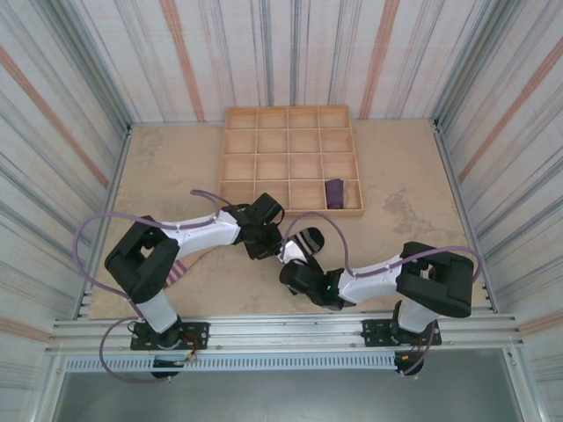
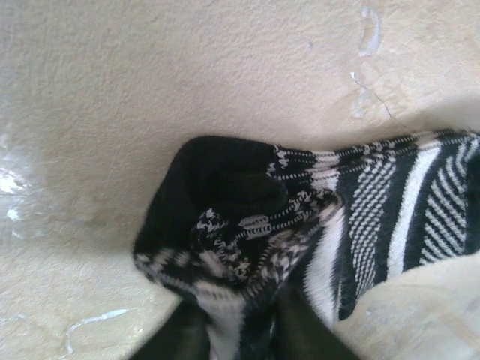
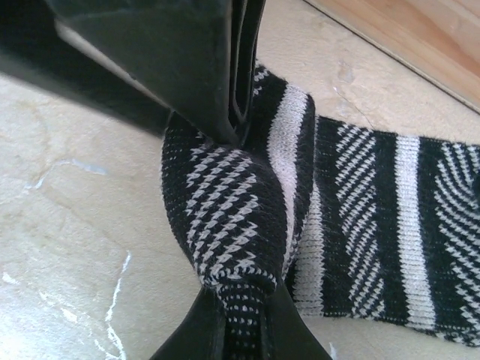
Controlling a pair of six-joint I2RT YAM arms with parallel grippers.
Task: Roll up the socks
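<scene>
The black-and-white striped sock (image 1: 310, 238) is seen on the tan table (image 1: 396, 229), just off the near edge of the wooden tray (image 1: 290, 114), at about 6 o'clock from it. In the overhead view the left gripper (image 1: 266, 239) is placed at roughly 9 o'clock of the sock and the right gripper (image 1: 293, 264) at roughly 7 o'clock, with the two close together. From the left wrist, the left gripper (image 2: 240, 339) is seen closed narrowly on a bunched, partly turned-out end of the sock (image 2: 375, 217), and the rest of the fabric is laid out toward 3 o'clock. From the right wrist, the right gripper (image 3: 244, 334) is pinched onto a raised fold of the sock (image 3: 225, 210), whose striped length is spread flat toward 3 o'clock. The left gripper's dark fingers (image 3: 187, 67) are pressed into the same fold from 12 o'clock. An edge of the tray (image 3: 420, 37) is visible at 1 o'clock. A purple sock (image 1: 335, 193) is held in the right-hand compartment of the tray's nearest row, well apart from both grippers.
</scene>
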